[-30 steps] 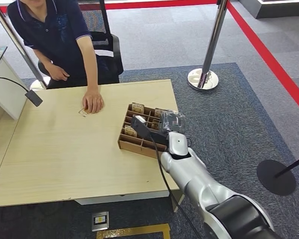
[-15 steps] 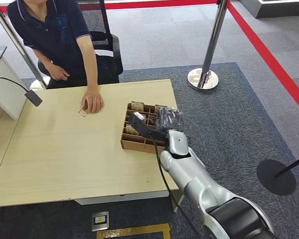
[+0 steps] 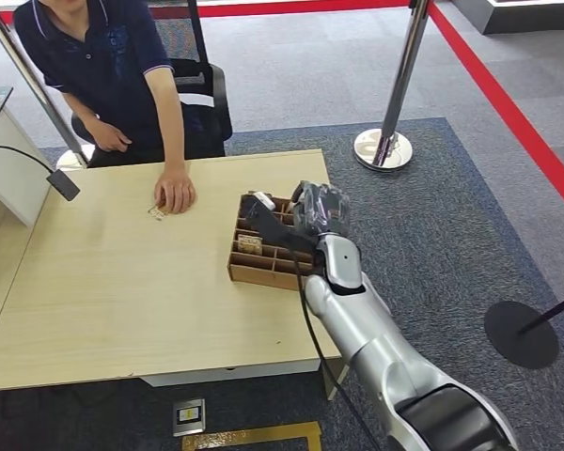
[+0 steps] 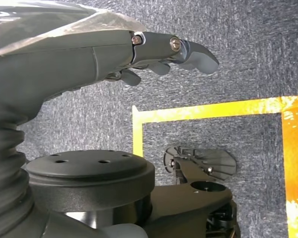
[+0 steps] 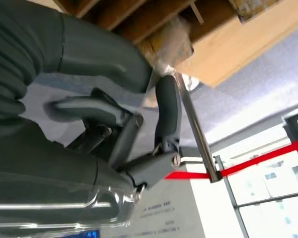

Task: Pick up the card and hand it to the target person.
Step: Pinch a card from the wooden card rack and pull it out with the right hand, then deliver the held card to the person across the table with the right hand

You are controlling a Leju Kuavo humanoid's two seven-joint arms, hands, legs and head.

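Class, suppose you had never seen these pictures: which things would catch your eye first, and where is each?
The silver right arm reaches in from below, its hand over the far corner of the wooden compartment tray at the table's right edge. Across the table a seated person rests a hand beside a small card. A red floor line runs behind a chrome post.

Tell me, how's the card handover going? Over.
Left robot hand hangs open. Right robot hand at tray's far corner, possibly pinching a card. Person's hand rests on table.

Tan cards (image 3: pixel 249 244) lie flat inside the divided wooden tray (image 3: pixel 265 273).
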